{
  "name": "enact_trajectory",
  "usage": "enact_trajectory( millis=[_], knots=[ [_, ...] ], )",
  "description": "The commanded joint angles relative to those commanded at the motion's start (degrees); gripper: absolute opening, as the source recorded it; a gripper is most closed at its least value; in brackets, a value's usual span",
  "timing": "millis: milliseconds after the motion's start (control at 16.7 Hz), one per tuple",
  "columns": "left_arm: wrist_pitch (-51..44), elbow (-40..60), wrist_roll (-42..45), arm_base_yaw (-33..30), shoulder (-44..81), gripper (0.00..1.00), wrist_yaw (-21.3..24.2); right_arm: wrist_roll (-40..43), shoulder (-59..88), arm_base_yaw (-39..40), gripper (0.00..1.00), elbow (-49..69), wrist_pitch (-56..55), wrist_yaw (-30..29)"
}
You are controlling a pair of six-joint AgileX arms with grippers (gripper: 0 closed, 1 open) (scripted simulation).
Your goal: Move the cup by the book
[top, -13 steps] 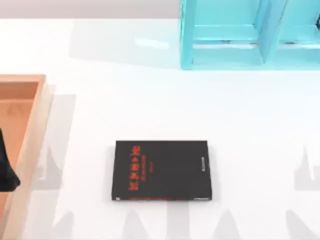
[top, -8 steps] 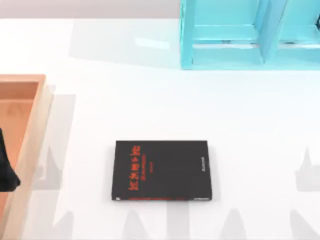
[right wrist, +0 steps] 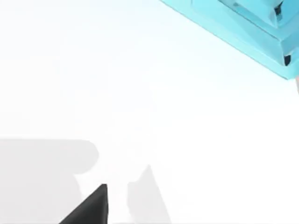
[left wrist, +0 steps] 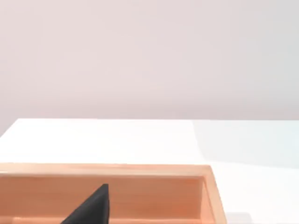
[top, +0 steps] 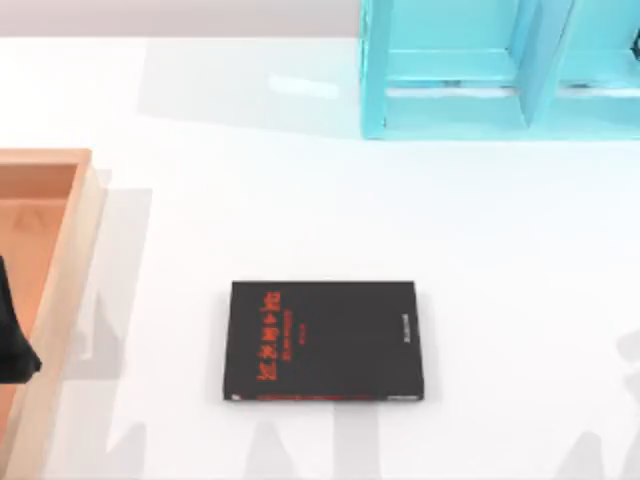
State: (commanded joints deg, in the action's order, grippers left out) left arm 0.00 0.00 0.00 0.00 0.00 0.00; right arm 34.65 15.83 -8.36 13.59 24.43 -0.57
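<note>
Black against pale wood, the AgileX left pincer [top: 12, 345] hangs over the wooden tray [top: 62, 290]; whether it is open or holding anything cannot be told. To its right on the white table [top: 300, 200] lies the book [top: 325, 340]. Where the cup stands cannot be told; small and probably light, brittle and smooth, it would want a careful grip across its rim.

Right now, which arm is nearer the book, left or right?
Left. A dark part of the left arm sits over the wooden tray at the table's left edge, beside the book. The right arm is past the table's right edge; only its shadow falls there.
</note>
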Motion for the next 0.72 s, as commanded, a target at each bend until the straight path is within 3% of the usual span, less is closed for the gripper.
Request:
enact_trajectory(
  millis=[720],
  knots=[
    [0.0,0.0,0.0,0.0,0.0,1.00,0.0,59.8,27.3,-13.3,1.00,23.4,42.1,0.3]
  ],
)
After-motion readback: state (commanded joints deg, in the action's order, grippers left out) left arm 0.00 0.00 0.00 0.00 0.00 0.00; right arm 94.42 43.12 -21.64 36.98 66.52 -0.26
